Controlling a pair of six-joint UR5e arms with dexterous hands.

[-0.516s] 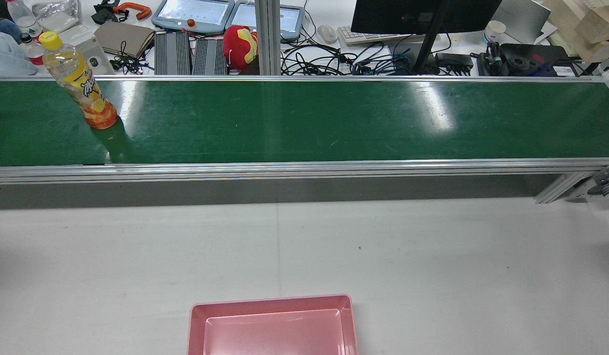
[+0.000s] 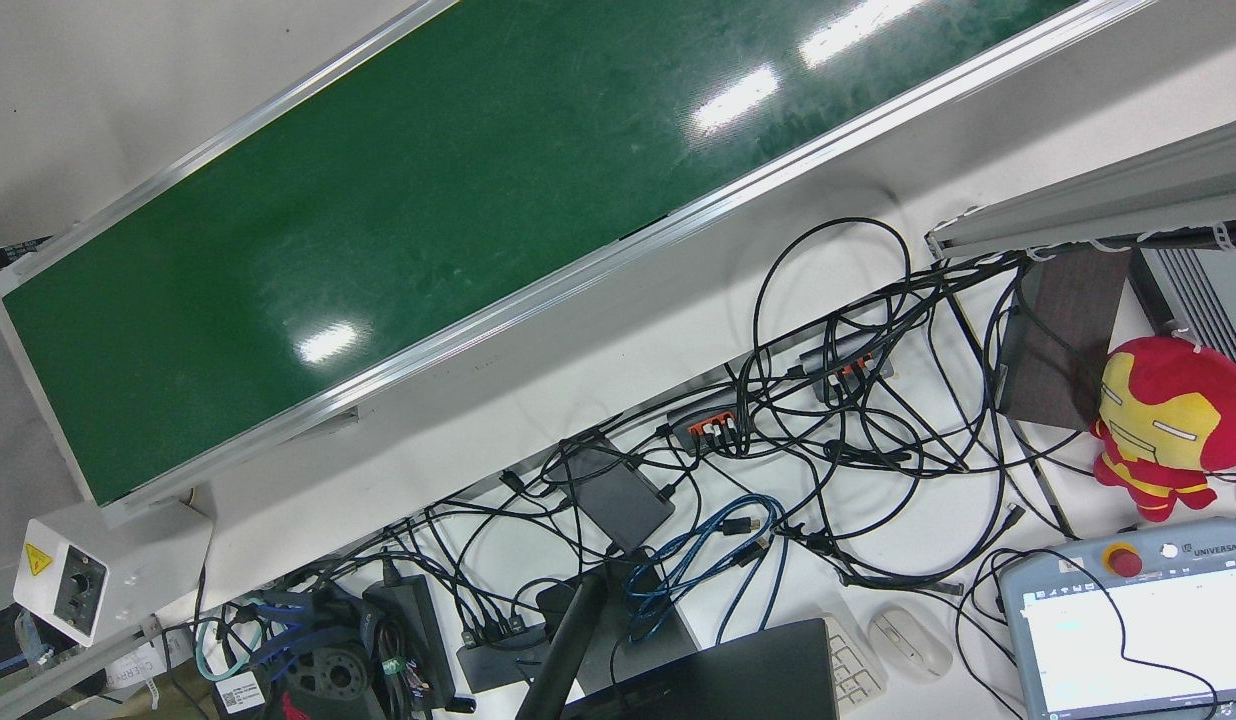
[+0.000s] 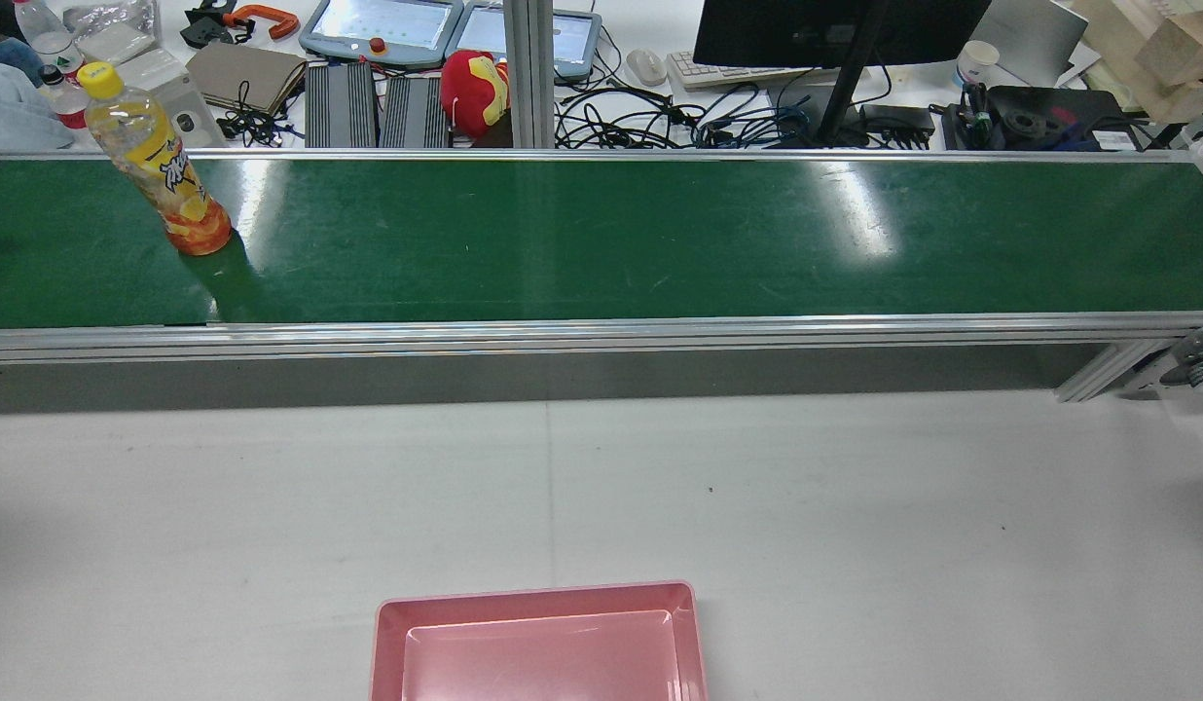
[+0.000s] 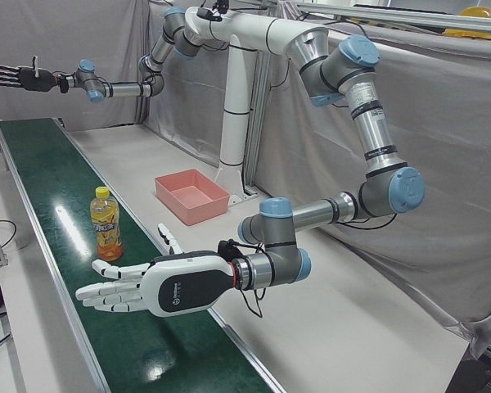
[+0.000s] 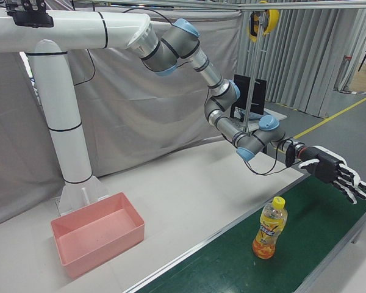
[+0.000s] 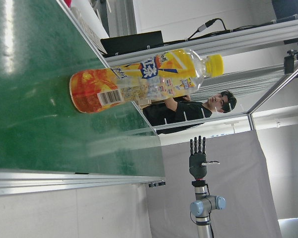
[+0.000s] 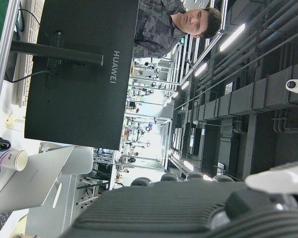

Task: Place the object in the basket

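An orange juice bottle (image 3: pixel 159 161) with a yellow cap stands upright on the green conveyor belt (image 3: pixel 601 239), at its left end in the rear view. It also shows in the left-front view (image 4: pixel 105 223), the right-front view (image 5: pixel 268 229) and the left hand view (image 6: pixel 139 79). My left hand (image 4: pixel 139 286) is open, fingers spread, hovering over the belt a short way from the bottle, apart from it; it also shows in the right-front view (image 5: pixel 335 172). My right hand (image 4: pixel 20 76) is open and empty above the belt's far end. The pink basket (image 3: pixel 538 638) is empty.
The basket (image 4: pixel 192 195) sits on the white table by the arms' white pedestal (image 4: pixel 236 123). An aluminium rail (image 3: pixel 601 336) edges the belt. Behind the belt lie cables (image 2: pixel 778 420), a monitor (image 3: pixel 835 29), teach pendants (image 3: pixel 382 27) and a plush toy (image 2: pixel 1163 420).
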